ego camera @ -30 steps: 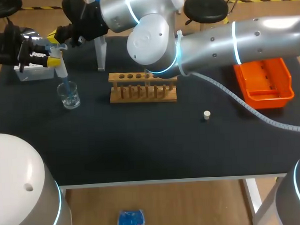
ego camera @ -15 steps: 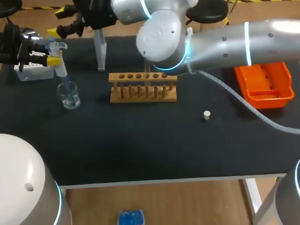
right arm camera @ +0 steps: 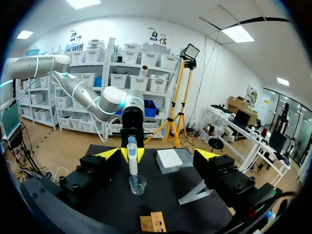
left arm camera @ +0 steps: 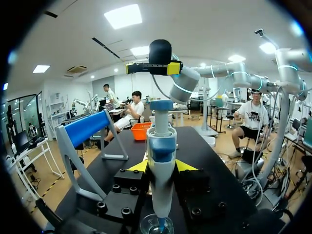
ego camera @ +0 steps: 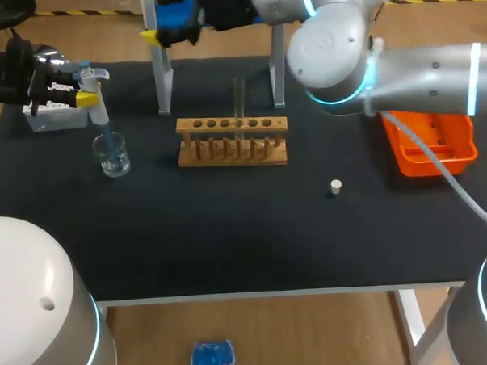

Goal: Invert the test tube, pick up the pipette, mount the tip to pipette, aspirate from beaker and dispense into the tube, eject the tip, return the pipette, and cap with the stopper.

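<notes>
From beside the table, the left gripper (left arm camera: 161, 166) has its yellow-tipped fingers clamped on either side of the white-and-blue plastic pipette (left arm camera: 161, 146). The pipette hangs upright, its long axis vertical. Its thin translucent tip points straight down into the mouth of the small clear glass beaker (ego camera: 113, 154) directly below the fingers. I cannot tell how deep the tip sits in the liquid.

The clear glass test tube (ego camera: 240, 98) stands upright in a hole of the pale wooden rack (ego camera: 232, 142), mouth up. It is well apart from the beaker, towards the middle of the black matte tabletop. The next carry looks to be sideways from beaker to tube, and the left arm is both nearer and already loaded.

The right gripper (right arm camera: 158, 154) is high at the far edge, by the blue bar of the opaque grey pipette stand (ego camera: 165, 81). Its fingers are spread wide with nothing between them.

The small cream cylindrical stopper (ego camera: 335, 186) lies alone on the cloth, on the near side of the rack. The white tip box (ego camera: 51, 118) sits under the left wrist, and an orange plastic bin (ego camera: 435, 138) sits at the right.
</notes>
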Tool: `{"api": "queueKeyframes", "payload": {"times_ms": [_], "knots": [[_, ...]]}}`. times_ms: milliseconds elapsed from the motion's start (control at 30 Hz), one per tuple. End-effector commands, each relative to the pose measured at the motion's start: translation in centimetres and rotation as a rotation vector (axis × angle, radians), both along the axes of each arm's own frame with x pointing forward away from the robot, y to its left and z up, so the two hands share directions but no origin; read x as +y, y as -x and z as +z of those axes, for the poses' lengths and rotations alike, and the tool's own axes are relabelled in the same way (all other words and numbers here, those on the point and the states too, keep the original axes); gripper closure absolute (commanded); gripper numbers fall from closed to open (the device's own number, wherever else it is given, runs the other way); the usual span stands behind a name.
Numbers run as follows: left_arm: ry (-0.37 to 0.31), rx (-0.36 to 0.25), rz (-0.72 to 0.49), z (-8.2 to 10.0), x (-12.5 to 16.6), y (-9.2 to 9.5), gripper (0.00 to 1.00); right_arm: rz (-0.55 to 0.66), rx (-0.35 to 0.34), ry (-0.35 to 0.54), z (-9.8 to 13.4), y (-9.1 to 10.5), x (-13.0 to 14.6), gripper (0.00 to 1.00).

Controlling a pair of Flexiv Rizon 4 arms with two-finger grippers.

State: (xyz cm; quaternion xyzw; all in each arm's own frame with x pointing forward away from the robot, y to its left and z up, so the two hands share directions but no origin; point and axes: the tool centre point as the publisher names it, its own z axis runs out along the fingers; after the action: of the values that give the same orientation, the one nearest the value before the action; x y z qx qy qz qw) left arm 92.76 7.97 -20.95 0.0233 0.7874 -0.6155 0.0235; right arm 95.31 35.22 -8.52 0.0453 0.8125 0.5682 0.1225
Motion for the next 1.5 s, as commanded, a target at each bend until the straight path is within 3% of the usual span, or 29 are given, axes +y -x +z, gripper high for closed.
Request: {"api": "queueKeyframes", "payload": {"times_ms": [33,333,667,1200,1500], "knots": [[0.000,0.002,-0.005,0.1,0.1,-0.1,1.00,-0.016,0.002,-0.003,1.3,1.7,-9.4,0.00],[0.000,0.002,-0.005,0.1,0.1,-0.1,1.00,-0.058,-0.017,-0.020,-0.8,1.6,-16.7,0.00],[0.000,0.002,-0.005,0.1,0.1,-0.1,1.00,-0.112,0.007,-0.076,-5.8,0.9,-23.4,0.00],[0.000,0.002,-0.005,0.1,0.1,-0.1,1.00,-0.027,-0.002,-0.086,-13.5,2.4,-23.9,0.00],[0.000,0.002,-0.005,0.1,0.1,-0.1,1.00,-0.005,0.005,-0.106,-15.1,2.3,-22.6,0.00]]}}
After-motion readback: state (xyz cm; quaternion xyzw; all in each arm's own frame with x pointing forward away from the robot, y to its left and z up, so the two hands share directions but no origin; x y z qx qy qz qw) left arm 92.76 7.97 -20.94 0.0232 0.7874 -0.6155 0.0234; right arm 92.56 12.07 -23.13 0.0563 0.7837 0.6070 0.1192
